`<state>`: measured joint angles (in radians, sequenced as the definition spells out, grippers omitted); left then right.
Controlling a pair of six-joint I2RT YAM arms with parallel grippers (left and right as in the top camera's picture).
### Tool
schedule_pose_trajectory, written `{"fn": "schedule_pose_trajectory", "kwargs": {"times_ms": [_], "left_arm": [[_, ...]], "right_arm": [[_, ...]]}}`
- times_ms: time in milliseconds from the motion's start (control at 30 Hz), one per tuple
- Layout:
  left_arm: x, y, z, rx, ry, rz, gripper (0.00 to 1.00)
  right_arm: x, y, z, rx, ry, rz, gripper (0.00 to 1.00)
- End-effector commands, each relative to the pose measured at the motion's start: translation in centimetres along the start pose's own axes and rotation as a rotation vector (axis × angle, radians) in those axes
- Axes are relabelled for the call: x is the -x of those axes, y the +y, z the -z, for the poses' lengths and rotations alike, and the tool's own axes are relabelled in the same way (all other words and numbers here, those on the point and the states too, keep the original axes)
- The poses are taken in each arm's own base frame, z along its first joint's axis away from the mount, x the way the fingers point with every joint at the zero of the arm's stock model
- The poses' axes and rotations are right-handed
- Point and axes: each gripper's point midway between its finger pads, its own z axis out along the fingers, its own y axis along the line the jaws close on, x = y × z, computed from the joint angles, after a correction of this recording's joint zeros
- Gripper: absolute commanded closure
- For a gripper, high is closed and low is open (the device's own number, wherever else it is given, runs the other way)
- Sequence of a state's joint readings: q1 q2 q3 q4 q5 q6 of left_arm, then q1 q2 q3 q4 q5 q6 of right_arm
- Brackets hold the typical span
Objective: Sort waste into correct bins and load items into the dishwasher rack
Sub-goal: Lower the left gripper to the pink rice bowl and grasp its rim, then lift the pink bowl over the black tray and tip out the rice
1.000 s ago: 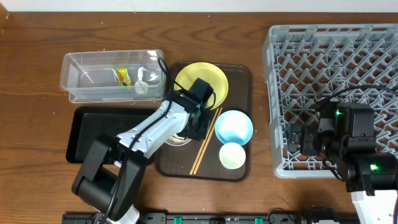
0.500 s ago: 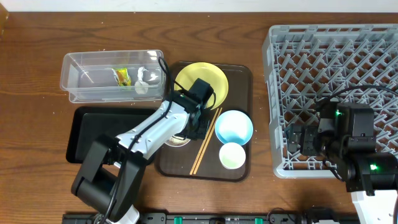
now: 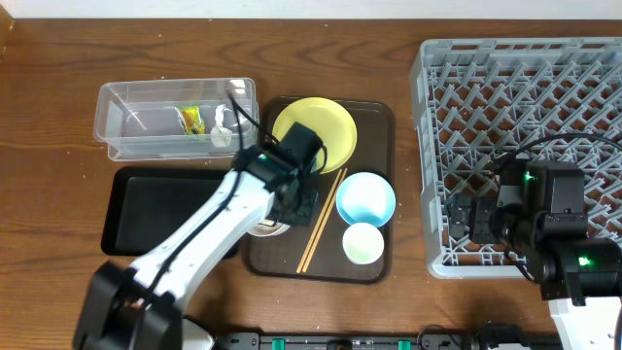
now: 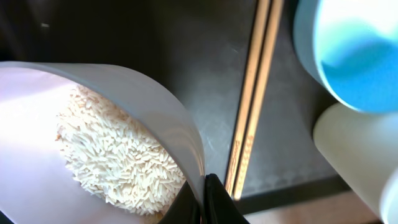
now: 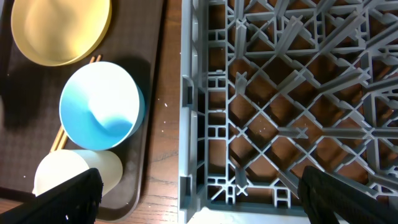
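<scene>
The left pincer (image 4: 204, 202) is clamped on the rim of a round white bowl (image 4: 155, 99), one finger inside the wall and one outside. In the bowl lies a heap of loose white rice grains (image 4: 118, 155), banked against the gripped side. Just beside the bowl, two thin wooden chopsticks (image 4: 255, 93) lie side by side and touching on the large dark brown serving tray (image 4: 186, 56). Past them are a round light blue bowl (image 4: 354, 56) and a small pale cup (image 4: 360, 155).

From overhead, the white bowl sits at the tray's left edge, mostly hidden under the left arm. A round yellow plate (image 3: 316, 131) lies at the tray's far end. Left of the tray, a clear rectangular plastic tub (image 3: 126, 122) holds a small crumpled green-yellow wrapper (image 3: 191, 120) and a white scrap (image 3: 222, 134). A shallow black rectangular tray (image 3: 155, 209) lies on the near side of the tub (nothing can be made out in it).

The right pincer (image 5: 208, 199) has its fingers spread wide with nothing between them. It hangs over the near left part of the large square grey plastic rack (image 5: 280, 93). The rack stands on the wooden surface (image 3: 58, 58), to the right of the serving tray, and no dish shows among its pegs.
</scene>
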<state>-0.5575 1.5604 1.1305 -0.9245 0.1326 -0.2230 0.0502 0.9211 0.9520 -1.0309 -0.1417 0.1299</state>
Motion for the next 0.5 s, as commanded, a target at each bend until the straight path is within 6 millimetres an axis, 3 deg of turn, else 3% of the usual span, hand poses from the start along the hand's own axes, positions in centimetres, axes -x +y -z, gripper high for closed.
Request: {"fn": "schedule_pose_trajectory", "kwargs": {"times_ms": [0,200,467], "left_arm": [[0.9,0.7,3.1,-0.017,-0.083,-0.013,0.94],[1.3,3.7,5.9,-0.089,-0.149,0.079,0.94],[2.2,7.3,7.6,-0.426,-0.215,0.2,0.94]], "right_arm": [[0.4,0.4,0.5,0.013,-0.015,-0.002,0.01],[0.4,0.4,0.5,0.012,-0.015,-0.002,0.01],[0.3,0.4,0.5,0.012,-0.011,-0.002,0.01]]}}
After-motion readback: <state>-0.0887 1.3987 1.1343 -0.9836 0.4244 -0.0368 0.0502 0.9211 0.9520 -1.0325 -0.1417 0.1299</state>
